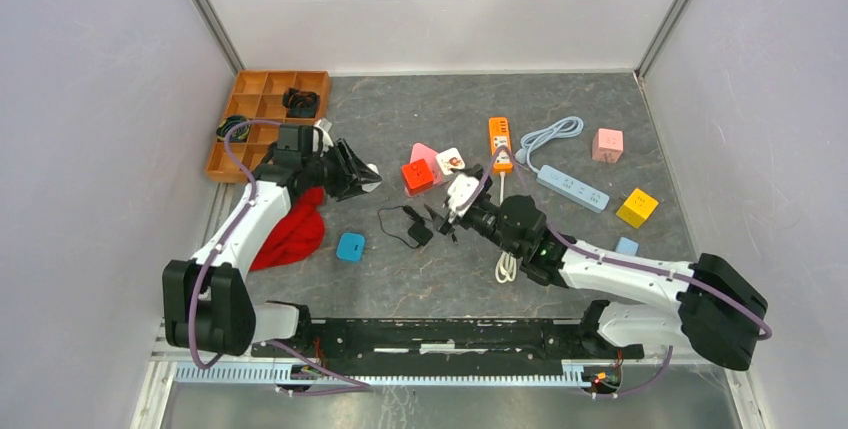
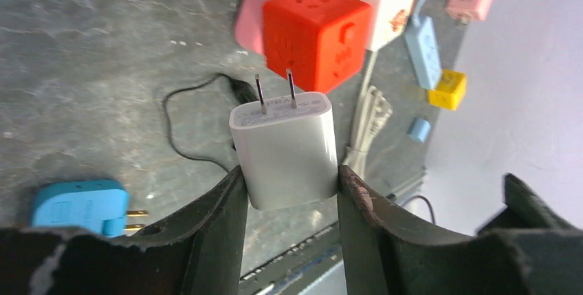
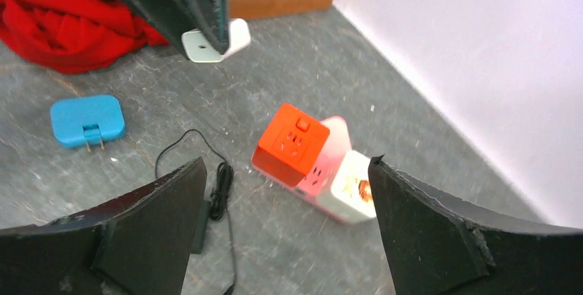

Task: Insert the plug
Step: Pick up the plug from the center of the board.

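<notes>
A white plug (image 2: pixel 285 147) with two metal prongs sits between the pads of my left gripper (image 2: pixel 289 178), which is shut on its body. The prongs point toward a red cube socket (image 2: pixel 313 34) lying on the table a short way ahead. From above, the left gripper (image 1: pixel 365 177) hovers just left of that red socket (image 1: pixel 417 176). My right gripper (image 1: pixel 447 217) stands open and empty on the socket's right side. In the right wrist view the red socket (image 3: pixel 292 142) lies beyond my open right gripper (image 3: pixel 285 164), with the held plug (image 3: pixel 210 46) above it.
A pink socket (image 1: pixel 425 154) and a white cube (image 1: pixel 451 160) sit close to the red one. A blue plug (image 1: pixel 350 246) and a black adapter with cable (image 1: pixel 410 229) lie nearby. Red cloth (image 1: pixel 295 229) and a wooden tray (image 1: pixel 250 109) are at the left. An orange strip (image 1: pixel 500 142) and a blue strip (image 1: pixel 572 187) are at the right.
</notes>
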`<state>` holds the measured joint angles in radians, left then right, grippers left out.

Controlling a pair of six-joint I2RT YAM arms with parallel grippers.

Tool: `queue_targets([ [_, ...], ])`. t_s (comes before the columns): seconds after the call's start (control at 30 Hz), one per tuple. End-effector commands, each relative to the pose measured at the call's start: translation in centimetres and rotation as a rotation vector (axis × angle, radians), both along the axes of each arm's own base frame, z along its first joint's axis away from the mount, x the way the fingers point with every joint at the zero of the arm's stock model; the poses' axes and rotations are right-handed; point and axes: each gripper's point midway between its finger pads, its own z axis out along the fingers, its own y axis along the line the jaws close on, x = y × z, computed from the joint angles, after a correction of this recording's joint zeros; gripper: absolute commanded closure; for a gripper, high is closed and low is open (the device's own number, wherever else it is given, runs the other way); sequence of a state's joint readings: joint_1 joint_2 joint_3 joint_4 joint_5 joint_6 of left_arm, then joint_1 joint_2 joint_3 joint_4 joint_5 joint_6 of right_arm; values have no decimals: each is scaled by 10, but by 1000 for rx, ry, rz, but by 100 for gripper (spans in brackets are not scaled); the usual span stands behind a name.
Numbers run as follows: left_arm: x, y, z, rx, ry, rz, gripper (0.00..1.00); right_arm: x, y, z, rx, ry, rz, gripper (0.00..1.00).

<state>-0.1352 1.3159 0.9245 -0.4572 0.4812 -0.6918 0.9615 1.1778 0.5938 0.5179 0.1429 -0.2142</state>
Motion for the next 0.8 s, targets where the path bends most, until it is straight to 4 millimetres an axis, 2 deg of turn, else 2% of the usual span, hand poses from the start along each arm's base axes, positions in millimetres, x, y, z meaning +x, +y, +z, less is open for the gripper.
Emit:
queue_targets([
  [0.0,-17,-22,30,-173,9,-57,58,-17,20,26,-77,-368,166,6],
  [0.03,-20,-25,32,-196,18,-69,58,-22,26,25,-98,-421,209,7],
  [0.13,-31,-33,40,-259,45,-103,59,-18,32,32,-98,-488,199,7],
  [0.27,-38,-34,46,-283,36,-109,58,-14,49,40,-47,-479,207,8],
  [0.37,-38,-33,46,-273,11,-107,59,-6,63,50,99,-315,179,12],
  [0.43,-38,-36,50,-316,-2,-100,59,4,65,56,218,-157,106,15],
  [0.5,-36,-39,58,-373,-15,-67,58,4,66,56,321,-54,89,18],
  [0.6,-32,-40,76,-453,-58,-8,59,-4,63,54,447,-1,101,22],
  [0.77,-29,-36,100,-503,-110,58,59,-4,69,44,489,63,91,25],
])
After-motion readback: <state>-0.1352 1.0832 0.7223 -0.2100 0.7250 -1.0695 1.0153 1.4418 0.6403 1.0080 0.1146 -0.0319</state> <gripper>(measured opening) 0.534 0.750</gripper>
